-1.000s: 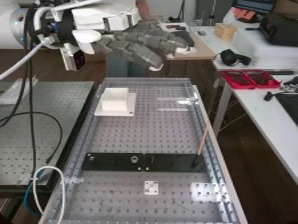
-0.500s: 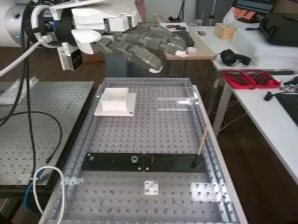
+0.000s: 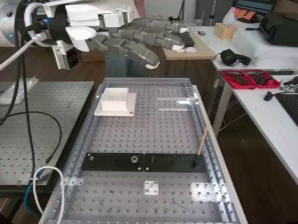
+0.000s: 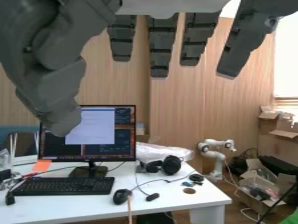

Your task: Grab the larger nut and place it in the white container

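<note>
The larger nut, a silvery metal ring, lies on a flat black plate, near the end that meets a second flat black plate. Near the first plate's other end sits a smaller silvery round piece. A thin light-brown stick slants up from the second plate, its dark lower end upon it. On the near side of the plates, a small white square piece with holes lies on the perforated grey metal bench top. Towards the bench's far end, the white block-shaped container stands on a flat white base, well apart from the nut.

The dark grey robot hand hangs above and beyond the bench's far end, well apart from both nut and container. It is open, its fingers extended and loosely spread, with nothing in its hold. Past the fingers, the wrist view shows a white table bearing a black-framed monitor, a black keyboard and black headphones.
</note>
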{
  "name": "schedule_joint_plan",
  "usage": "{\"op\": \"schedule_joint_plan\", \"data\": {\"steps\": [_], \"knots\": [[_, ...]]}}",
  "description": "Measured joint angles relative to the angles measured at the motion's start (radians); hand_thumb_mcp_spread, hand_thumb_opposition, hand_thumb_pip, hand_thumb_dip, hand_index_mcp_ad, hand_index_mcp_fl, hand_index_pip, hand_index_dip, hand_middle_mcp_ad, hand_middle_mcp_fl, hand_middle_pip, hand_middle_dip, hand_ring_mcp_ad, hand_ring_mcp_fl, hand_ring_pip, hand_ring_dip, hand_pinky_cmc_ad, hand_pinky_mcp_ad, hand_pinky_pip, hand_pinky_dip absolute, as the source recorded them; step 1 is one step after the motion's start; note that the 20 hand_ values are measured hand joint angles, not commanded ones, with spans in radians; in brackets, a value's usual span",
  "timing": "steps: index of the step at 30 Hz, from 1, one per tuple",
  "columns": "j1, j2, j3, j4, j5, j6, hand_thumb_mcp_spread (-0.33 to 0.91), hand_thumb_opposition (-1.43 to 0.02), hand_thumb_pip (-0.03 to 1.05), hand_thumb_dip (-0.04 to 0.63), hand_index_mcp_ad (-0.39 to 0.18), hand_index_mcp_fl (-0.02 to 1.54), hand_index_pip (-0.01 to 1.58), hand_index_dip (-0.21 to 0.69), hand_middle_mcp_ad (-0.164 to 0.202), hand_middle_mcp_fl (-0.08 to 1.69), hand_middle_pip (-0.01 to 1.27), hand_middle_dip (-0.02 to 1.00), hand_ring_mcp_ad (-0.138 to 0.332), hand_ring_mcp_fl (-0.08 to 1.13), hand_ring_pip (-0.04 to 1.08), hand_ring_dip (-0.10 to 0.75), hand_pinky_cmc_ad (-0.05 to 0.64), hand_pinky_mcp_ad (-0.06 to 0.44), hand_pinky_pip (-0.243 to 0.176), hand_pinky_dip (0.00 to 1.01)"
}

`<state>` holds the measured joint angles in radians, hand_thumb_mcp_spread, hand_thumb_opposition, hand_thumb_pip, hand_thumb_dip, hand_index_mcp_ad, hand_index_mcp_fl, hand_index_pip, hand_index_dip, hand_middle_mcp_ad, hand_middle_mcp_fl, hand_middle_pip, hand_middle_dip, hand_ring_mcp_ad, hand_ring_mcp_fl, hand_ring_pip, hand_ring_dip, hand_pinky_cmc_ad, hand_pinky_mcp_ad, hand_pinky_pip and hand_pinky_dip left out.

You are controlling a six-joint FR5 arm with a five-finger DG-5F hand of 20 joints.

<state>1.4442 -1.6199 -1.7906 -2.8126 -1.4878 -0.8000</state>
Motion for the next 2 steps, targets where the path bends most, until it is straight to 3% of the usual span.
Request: {"op": "schedule_joint_plan", "data": {"steps": [2], "knots": [[-0.001,0.002,0.001,-0.001,-0.002,-0.003,0.16,-0.77,0.76,0.22,-0.145,0.02,0.21,-0.042,0.052,0.13,0.13,0.25,0.105,0.02,0.11,0.112,0.295,0.264,-0.075,0.45]]}}
